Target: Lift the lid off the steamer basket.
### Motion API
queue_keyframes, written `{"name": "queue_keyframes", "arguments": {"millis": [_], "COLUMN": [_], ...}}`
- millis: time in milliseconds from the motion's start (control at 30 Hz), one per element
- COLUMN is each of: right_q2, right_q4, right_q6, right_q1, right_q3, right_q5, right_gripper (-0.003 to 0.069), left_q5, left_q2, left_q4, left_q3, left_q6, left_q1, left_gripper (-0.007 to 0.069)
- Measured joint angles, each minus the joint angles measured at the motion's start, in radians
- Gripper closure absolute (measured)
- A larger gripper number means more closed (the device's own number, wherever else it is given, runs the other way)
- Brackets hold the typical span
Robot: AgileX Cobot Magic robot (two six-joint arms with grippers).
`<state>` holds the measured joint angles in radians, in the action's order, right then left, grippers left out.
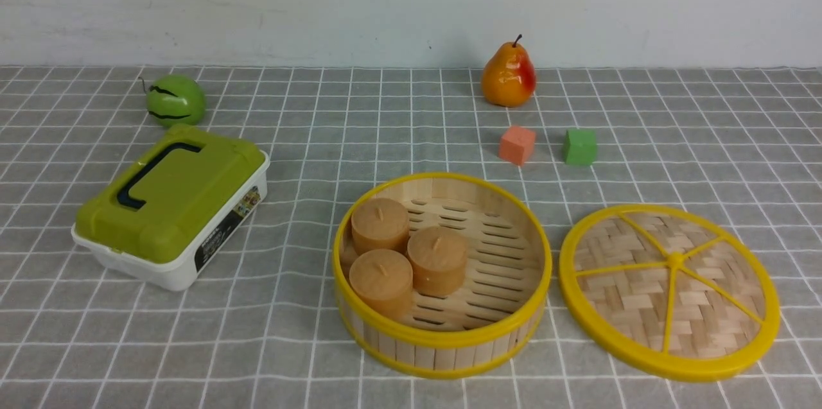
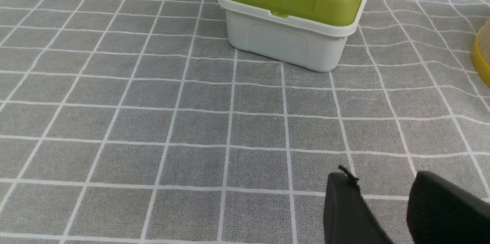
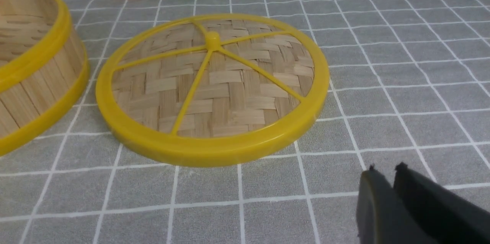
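- Yellow plastic goes all round the big flat round lid of woven pale bamboo (image 1: 669,292), and yellow spokes run out from a small knob in its middle.
- The lid lies flat on the grey cloth with white squares (image 1: 398,120), just to the right of the round steamer basket of pale bamboo slats with yellow rims (image 1: 442,274). It is close to the basket but not on it.
- The basket is open on top. Three round brown cakes (image 1: 406,259) sit inside it, close together on its left side, on the slatted floor.
- A small orange block (image 1: 517,144) and a small green block (image 1: 580,146) sit behind the basket and the lid, near each other but apart.
- A shiny yellow and red pear (image 1: 508,77) stands further back, near the white wall.
- A white box with a green lid and a dark handle (image 1: 172,205) sits on the left side of the cloth. A round green fruit with dark stripes (image 1: 174,99) is behind it.
- The left gripper (image 2: 383,202) is over bare cloth, near the white box. There is a gap between its two black fingers, and nothing is in it.
- The right gripper (image 3: 386,177) is over bare cloth, near the lid's rim but not touching it. Its two black fingers are almost together and hold nothing.
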<state>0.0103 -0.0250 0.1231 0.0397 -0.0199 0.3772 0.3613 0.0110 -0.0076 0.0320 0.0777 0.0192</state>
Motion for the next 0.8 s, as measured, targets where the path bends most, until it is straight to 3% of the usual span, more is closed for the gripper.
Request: {"name": "queue_keyframes", "arguments": {"millis": [800], "right_q2": [0.0], "right_q4": [0.0], "right_q6": [0.0], "right_q1": [0.0], "right_q3": [0.001], "right_q5": [0.005], "right_gripper": [0.0594], "left_q5": [0.0], "left_q2": [0.0], "left_q4": [0.0], "left_q3": [0.0], "left_q6": [0.0], "left_q1": [0.0], "left_gripper": [0.0386]}}
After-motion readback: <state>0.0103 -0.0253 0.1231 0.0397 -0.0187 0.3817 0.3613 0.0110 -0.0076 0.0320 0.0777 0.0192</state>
